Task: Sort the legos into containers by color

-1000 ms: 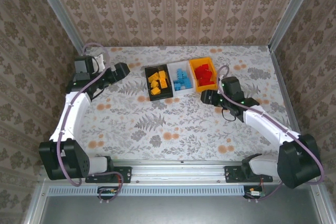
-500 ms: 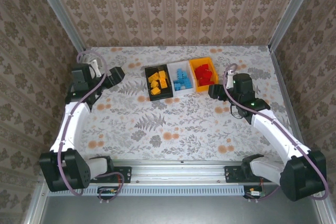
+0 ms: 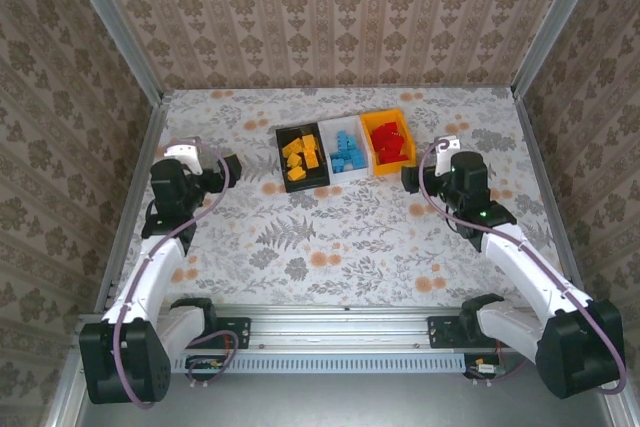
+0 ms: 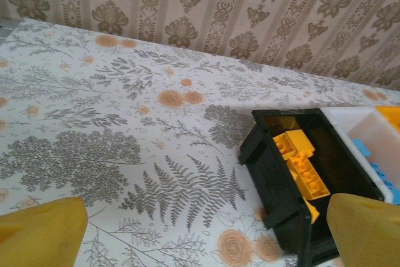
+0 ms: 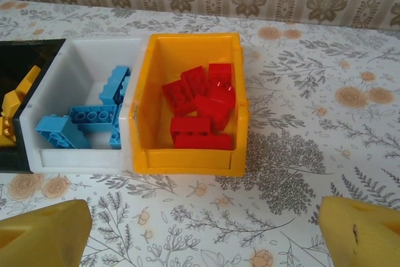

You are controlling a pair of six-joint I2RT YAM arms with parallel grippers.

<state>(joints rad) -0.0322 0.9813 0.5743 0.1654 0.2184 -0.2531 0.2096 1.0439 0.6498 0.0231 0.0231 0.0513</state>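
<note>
Right hand: the right hand (image 3: 408,179) stands wide open with nothing between its fingers. It hovers over the desk (image 3: 330,237) just in front of the yellow tray's near right corner and touches no tray.
Left hand: the left hand (image 3: 232,168) is also fully spread and empty. It is held well above the desk, to the left of the black tray and apart from it.
Yellow tray: the yellow tray (image 5: 187,161) is the right-hand one of the three. It holds the red bricks (image 5: 200,114) in a loose heap, and no other colour shows among them.
White tray: the white tray (image 5: 81,157) sits in the middle, its side wall against the yellow tray. Only blue bricks (image 5: 81,120) lie in it.
Black tray: the black tray (image 4: 275,186) is on the left, against the white one. It holds the yellow bricks (image 4: 300,167), though its near wall hides part of the floor in the left wrist view.
Row: the three trays stand side by side toward the far middle of the desk, all upright.
Done: every brick that can be seen lies in a tray, one colour to each tray.
Left: by the look of it the sorting is finished. At most the arms need to pull back to rest.
Doubt: a brick tucked behind an arm or a tray wall cannot be ruled out.
</note>
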